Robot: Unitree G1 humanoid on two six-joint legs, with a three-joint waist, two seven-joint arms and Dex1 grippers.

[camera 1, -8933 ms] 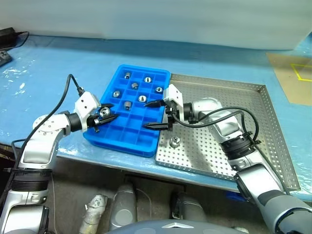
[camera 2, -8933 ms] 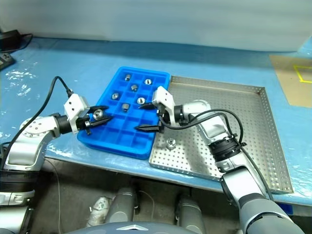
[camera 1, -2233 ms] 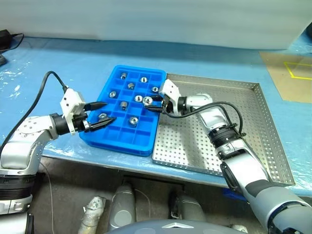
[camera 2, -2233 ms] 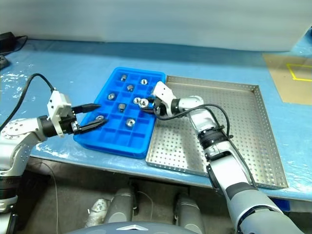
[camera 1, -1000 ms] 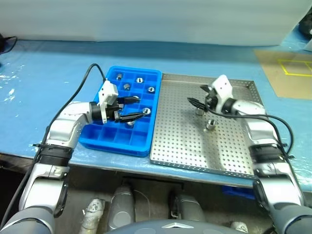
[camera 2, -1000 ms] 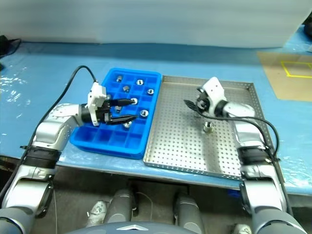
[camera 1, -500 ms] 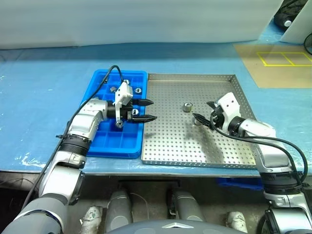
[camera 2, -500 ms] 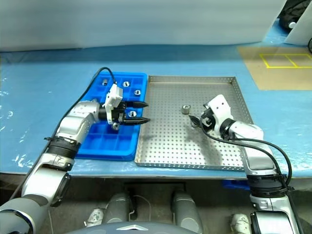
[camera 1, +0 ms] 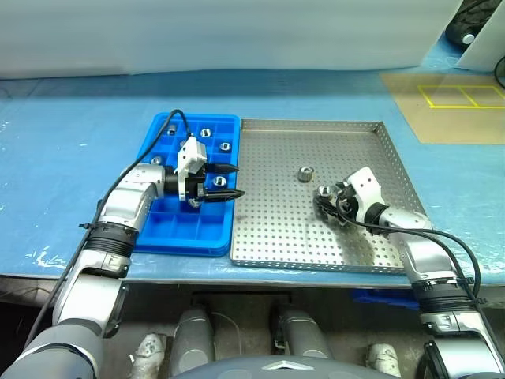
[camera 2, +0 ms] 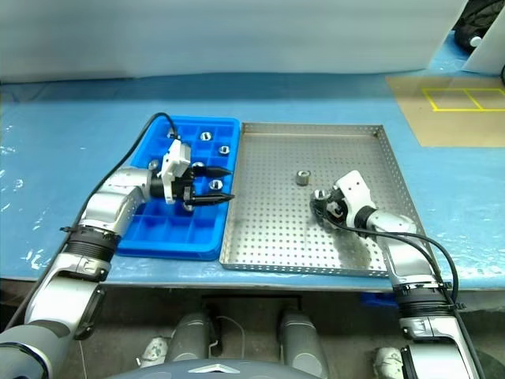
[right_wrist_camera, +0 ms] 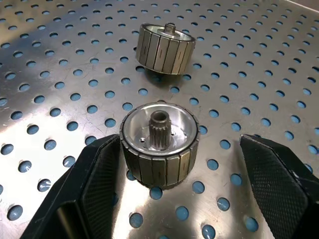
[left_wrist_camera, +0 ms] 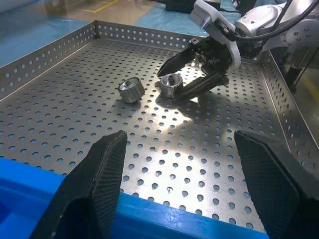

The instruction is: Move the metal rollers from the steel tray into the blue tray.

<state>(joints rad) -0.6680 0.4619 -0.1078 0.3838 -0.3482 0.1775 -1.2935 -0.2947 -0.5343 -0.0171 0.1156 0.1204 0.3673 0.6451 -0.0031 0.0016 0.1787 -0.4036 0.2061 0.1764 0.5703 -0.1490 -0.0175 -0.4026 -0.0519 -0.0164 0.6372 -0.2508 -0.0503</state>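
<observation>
The steel tray (camera 1: 278,230) lies right of the blue tray (camera 1: 186,246). Two metal rollers stand on the steel tray: one roller (camera 1: 304,173) alone, the other roller (right_wrist_camera: 159,144) between the open fingers of my right gripper (camera 1: 327,200), which sits low over the perforated base with a finger (right_wrist_camera: 94,184) on each side and a gap to the roller. Several rollers (camera 1: 224,146) rest in the blue tray's far compartments. My left gripper (camera 1: 237,181) hovers open and empty over the blue tray's right edge, pointing at the steel tray.
Both trays sit on a blue plastic-covered table (camera 1: 71,142). The steel tray's raised rim (camera 1: 394,170) runs close behind my right arm. A brown patch with yellow lines (camera 1: 442,99) lies at the far right.
My right gripper has sunk and drawn back, so that its open fingers now straddle the nearer roller. The left gripper has shifted right. Over the last second the view held still.
</observation>
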